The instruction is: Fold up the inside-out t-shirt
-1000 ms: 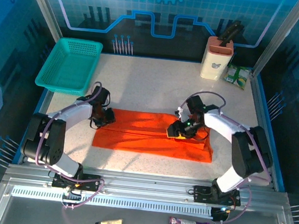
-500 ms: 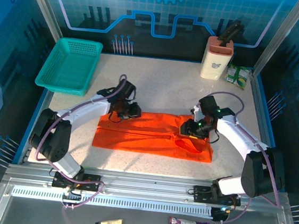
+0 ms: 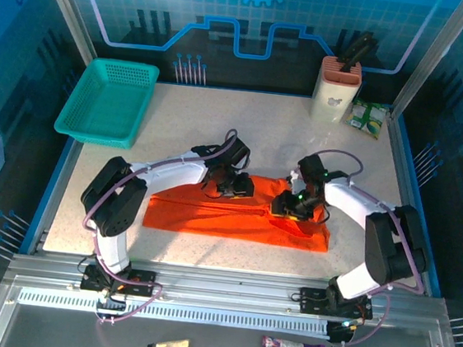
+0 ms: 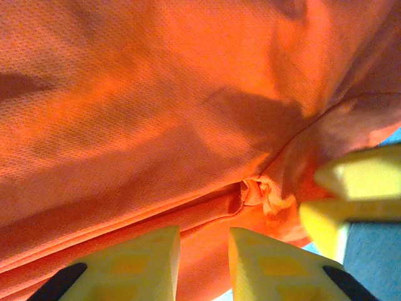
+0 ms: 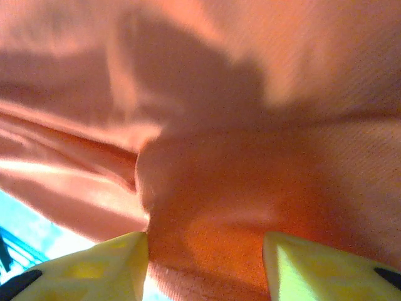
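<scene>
The orange t-shirt (image 3: 210, 217) lies on the table as a long flat band, folded lengthwise. My left gripper (image 3: 236, 186) is raised above the band's far edge near its middle. In the left wrist view its jaws (image 4: 203, 257) stand a little apart, with t-shirt cloth (image 4: 156, 113) and a small bunched seam just beyond them. The right gripper's yellow fingers (image 4: 357, 182) show close by on the right. My right gripper (image 3: 286, 206) rests on the cloth a hand's width to the right. Its jaws (image 5: 205, 257) are wide apart over a raised fold of the t-shirt (image 5: 250, 125).
A teal mesh basket (image 3: 106, 101) sits at the far left corner. A cream holder with dark handles (image 3: 336, 89) and a green packet (image 3: 367, 117) stand at the far right. Bare table (image 3: 244, 133) lies beyond the shirt. Metal rails run along the near edge.
My left gripper has swept right from the shirt's left end to its middle, and its jaws have parted a little. The right gripper has shifted only slightly.
</scene>
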You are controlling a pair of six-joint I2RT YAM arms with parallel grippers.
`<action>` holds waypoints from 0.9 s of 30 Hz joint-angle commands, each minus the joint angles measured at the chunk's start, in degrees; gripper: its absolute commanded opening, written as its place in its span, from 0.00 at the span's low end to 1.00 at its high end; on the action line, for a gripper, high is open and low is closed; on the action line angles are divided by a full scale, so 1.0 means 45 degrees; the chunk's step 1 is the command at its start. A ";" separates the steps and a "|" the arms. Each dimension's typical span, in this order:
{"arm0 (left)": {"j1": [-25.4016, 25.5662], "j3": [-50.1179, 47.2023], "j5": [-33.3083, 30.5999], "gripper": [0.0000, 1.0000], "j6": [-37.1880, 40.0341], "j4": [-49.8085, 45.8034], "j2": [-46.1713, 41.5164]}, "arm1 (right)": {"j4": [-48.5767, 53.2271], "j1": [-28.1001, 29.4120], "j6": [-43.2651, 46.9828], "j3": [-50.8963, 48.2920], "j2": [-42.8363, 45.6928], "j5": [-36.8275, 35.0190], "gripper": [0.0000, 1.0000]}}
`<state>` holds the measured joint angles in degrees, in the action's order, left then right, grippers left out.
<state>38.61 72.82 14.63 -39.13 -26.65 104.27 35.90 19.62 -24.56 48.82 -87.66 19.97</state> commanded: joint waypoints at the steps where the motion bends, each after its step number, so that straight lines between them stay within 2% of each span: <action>1: 0.0140 0.0362 0.0455 0.28 -0.0288 0.0054 0.0209 | 0.0441 0.0740 -0.0649 -0.1002 0.1353 0.0659 0.53; 8: 0.0654 0.0976 0.1062 0.29 -0.0289 0.0065 0.0893 | 0.1026 0.0083 -0.1150 -0.1511 0.3063 0.0032 0.53; 11: 0.1004 0.1867 0.1339 0.28 0.0003 -0.0246 0.1483 | 0.1045 -0.1141 -0.1262 -0.1534 0.3690 -0.0498 0.52; 14: 0.1390 0.2976 0.1592 0.22 0.0352 -0.0657 0.2200 | 0.0940 -0.2769 -0.1013 -0.1399 0.3848 -0.0485 0.51; 17: 0.1641 0.3929 0.2090 0.14 0.0524 -0.0903 0.3066 | 0.0546 -0.4146 -0.0709 -0.1085 0.3559 -0.0021 0.50; 20: 0.1927 0.4652 0.2257 0.09 0.0948 -0.1412 0.3842 | -0.0163 -0.4964 -0.0541 -0.0748 0.2846 0.0758 0.50; 27: 0.2087 0.4683 0.2723 0.05 0.0974 -0.1447 0.5051 | -0.1958 -0.5470 -0.0546 0.0253 0.0656 0.3166 0.51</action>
<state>47.86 93.41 24.51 -35.86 -30.26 124.88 32.16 -4.12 -27.57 48.38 -82.06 27.05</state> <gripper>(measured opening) 0.055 0.512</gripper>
